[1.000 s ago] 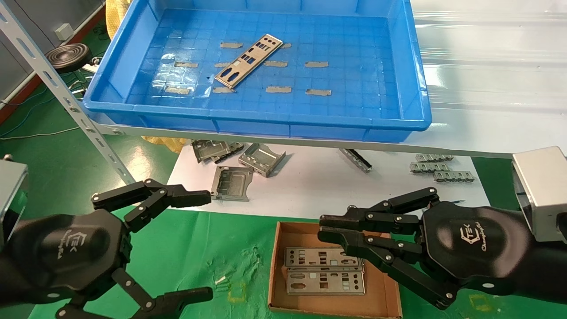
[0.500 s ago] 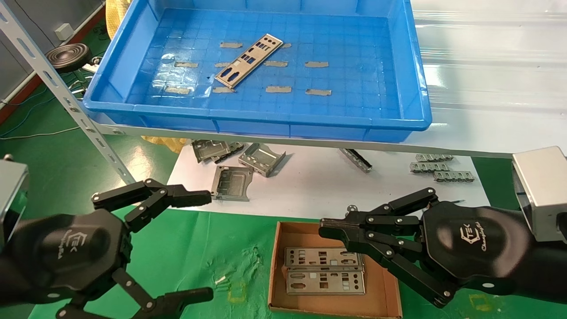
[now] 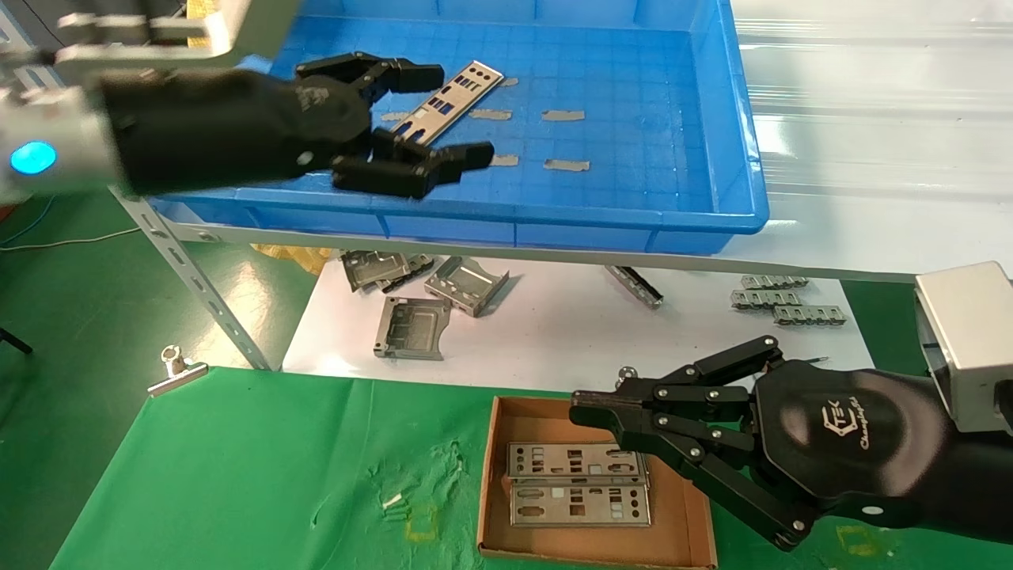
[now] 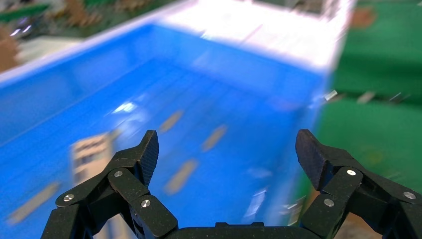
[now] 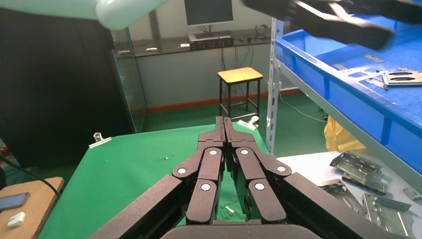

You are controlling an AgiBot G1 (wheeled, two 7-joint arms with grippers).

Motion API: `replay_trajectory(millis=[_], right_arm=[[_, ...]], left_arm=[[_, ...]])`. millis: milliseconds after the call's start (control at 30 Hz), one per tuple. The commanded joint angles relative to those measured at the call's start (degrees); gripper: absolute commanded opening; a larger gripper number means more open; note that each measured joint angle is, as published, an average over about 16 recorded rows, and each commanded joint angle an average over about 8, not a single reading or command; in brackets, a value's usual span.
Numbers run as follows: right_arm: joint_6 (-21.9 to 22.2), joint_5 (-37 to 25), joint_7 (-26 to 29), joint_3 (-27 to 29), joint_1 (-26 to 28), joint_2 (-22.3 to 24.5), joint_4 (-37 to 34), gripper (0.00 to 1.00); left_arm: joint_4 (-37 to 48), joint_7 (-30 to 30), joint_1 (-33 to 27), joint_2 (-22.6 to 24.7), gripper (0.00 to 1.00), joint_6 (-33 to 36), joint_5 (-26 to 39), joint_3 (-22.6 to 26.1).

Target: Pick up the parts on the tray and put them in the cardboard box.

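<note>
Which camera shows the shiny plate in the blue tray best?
The head view: the plate lies on the tray, its near end hidden behind the open left tool. The left wrist view shows it only as a blurred pale shape. The right wrist view catches its end at the edge.

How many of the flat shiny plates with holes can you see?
3. One plate lies in the blue tray, partly behind the left gripper. Two more, an upper plate and a lower plate, lie in the cardboard box. More could be hidden underneath.
</note>
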Motion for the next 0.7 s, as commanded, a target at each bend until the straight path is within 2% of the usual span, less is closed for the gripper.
replay_trajectory(millis=[33,267,300,333,367,533,567,600,700], right_arm=[[0.00,0.00,0.00,0.00,0.00,0.00,0.00,0.00],[0.00,0.00,0.00,0.00,0.00,0.00,0.00,0.00],[0.00,0.00,0.00,0.00,0.00,0.00,0.00,0.03],[0.00,0.00,0.00,0.00,0.00,0.00,0.00,0.08],[0.00,0.00,0.00,0.00,0.00,0.00,0.00,0.18],[0.00,0.00,0.00,0.00,0.00,0.00,0.00,0.80],[0.00,0.00,0.00,0.00,0.00,0.00,0.00,0.90],[0.00,0.00,0.00,0.00,0.00,0.00,0.00,0.98],[0.00,0.00,0.00,0.00,0.00,0.00,0.00,1.00]], left_arm=[[4.55,0.37,-3.98,2.82,1.00,-1.47,3.52,1.76],[17.79,3.79,-11.18,9.76,1.00,-5.16,9.47,4.88],[19.47,3.95,-11.96,10.67,1.00,-5.70,10.06,5.23],[21.09,4.05,-12.69,11.56,1.00,-6.23,10.62,5.55],[22.61,4.04,-13.34,12.39,1.00,-6.73,11.09,5.84],[29.07,4.42,-15.69,15.81,1.00,-9.15,12.25,6.47],[30.07,4.64,-15.99,16.29,1.00,-9.53,12.34,6.51],[31.01,4.90,-16.22,16.74,1.00,-9.98,12.38,6.52],[33.37,5.83,-16.62,17.81,1.00,-11.56,12.28,6.39]])
